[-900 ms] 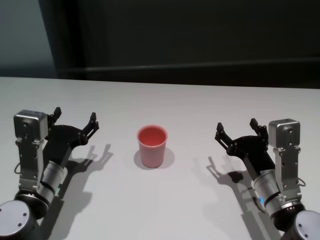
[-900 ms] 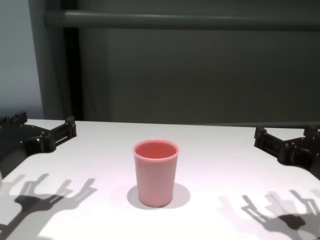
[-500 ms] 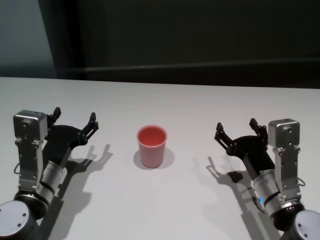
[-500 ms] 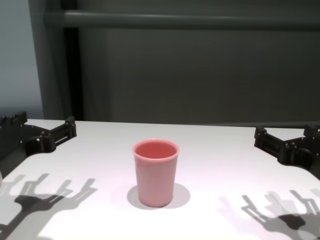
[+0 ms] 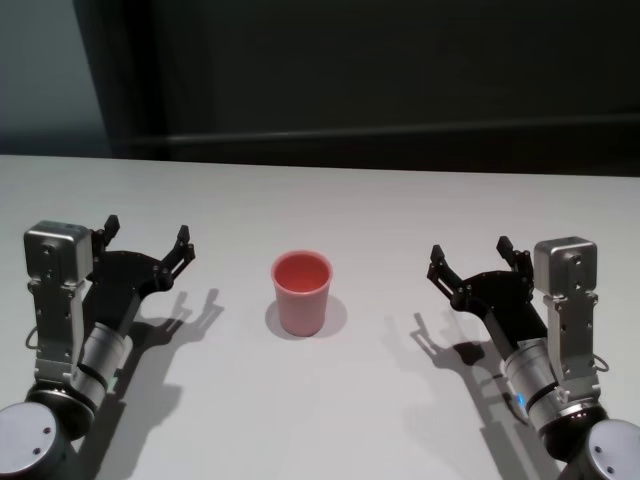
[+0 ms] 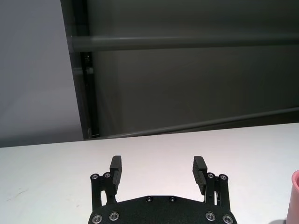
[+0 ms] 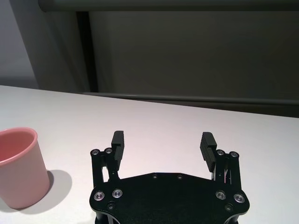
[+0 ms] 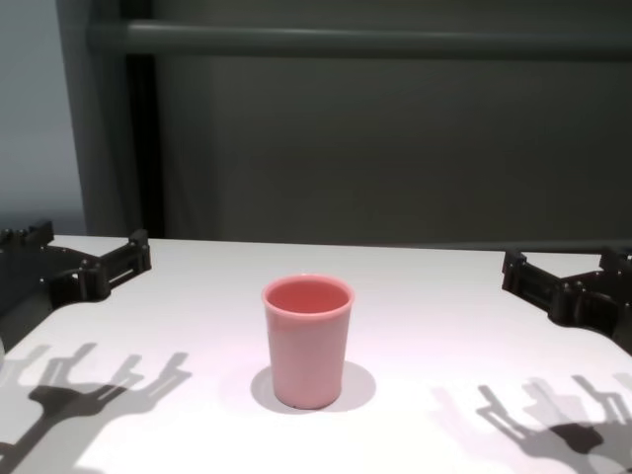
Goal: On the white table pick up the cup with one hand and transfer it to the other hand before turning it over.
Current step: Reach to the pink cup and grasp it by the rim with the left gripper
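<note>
No readable text or labels, seemingly, anywhere.

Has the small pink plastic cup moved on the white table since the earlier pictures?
No. In the chest view the small pink plastic cup stands upright at the same spot under the dark wall's horizontal bar, on the white table.

Head high, chest low; shared cup [image 5: 301, 292] between wrist views
</note>
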Controlling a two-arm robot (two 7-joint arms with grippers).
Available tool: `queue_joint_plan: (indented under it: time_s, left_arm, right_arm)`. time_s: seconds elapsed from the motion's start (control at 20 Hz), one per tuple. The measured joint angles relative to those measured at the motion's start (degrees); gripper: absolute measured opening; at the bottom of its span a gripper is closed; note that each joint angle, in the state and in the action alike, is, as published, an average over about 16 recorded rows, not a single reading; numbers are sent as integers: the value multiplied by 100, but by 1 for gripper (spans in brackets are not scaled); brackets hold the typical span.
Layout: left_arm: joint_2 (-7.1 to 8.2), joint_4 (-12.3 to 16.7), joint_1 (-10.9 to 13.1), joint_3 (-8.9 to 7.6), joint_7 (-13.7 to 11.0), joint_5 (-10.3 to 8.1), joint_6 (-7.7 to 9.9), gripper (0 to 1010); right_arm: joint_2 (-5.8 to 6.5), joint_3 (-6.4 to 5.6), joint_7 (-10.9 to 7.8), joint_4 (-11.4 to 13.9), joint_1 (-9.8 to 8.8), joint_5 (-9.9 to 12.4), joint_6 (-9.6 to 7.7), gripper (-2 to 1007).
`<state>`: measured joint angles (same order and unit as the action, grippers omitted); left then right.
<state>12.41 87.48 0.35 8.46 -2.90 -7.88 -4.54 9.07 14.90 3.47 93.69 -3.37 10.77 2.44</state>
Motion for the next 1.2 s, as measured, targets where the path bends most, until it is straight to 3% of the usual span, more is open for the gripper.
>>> queue_joint_plan:
  time_s: [1.2]
  left_arm:
    - [0, 0, 0, 0, 0, 0, 0, 1001]
  right_arm:
    - [0, 0, 0, 0, 0, 0, 0, 1001]
